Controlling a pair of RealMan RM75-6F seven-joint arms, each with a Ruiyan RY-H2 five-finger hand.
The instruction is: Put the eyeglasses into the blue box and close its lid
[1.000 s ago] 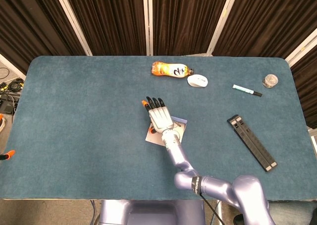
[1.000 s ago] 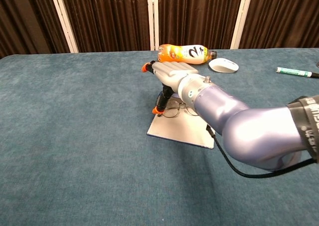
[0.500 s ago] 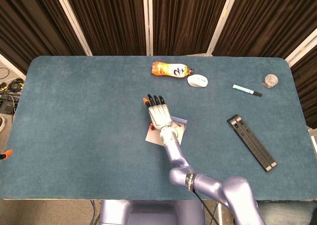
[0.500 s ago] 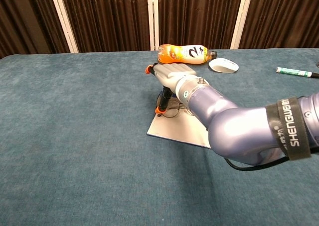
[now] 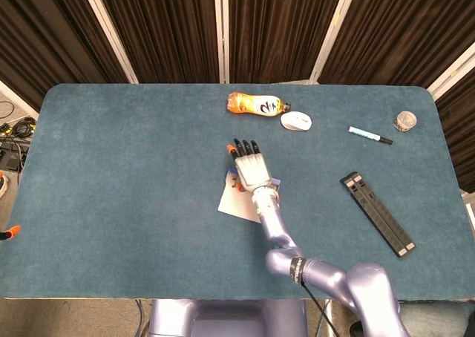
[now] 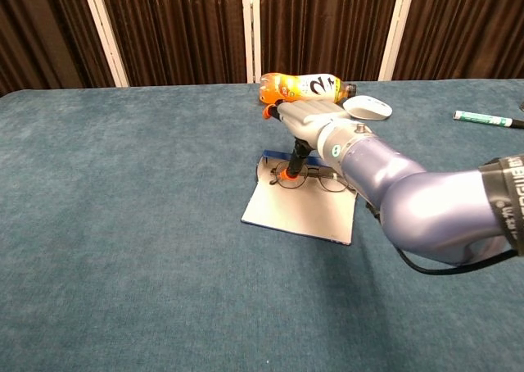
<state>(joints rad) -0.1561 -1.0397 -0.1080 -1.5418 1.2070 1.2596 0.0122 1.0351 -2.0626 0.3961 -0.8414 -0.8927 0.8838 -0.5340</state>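
I am working over a wide table (image 5: 111, 166) covered in dense teal felt, soft and slightly grippy. My right arm (image 6: 426, 208), a smooth lilac metal shell, reaches in from the near right edge. Its right hand (image 6: 307, 114), pale grey with black fingers tipped in orange, hovers flat with fingers extended over the far end of the blue box (image 6: 303, 208). The thumb (image 6: 292, 161) points down toward the eyeglasses (image 6: 307, 178). I cannot tell whether it touches the frame, so I judge the hand to be released, grasping nothing. My left hand is only just in view, at the left edge.

The blue box lies flat near the table's middle, its pale lid or liner a thin, stiff sheet with a blue rim at the far edge. The eyeglasses, thin dark wire with round clear lenses, rest on its far part, just below the hand.

My worry: the wire frame is slight and slippery, so a thumb push could skid it off the sheet onto the felt. The flat box could also slide under pressure, and lenses might scratch.

Further back lie an orange plastic bottle (image 5: 254, 104) and a white mouse (image 5: 296, 120).
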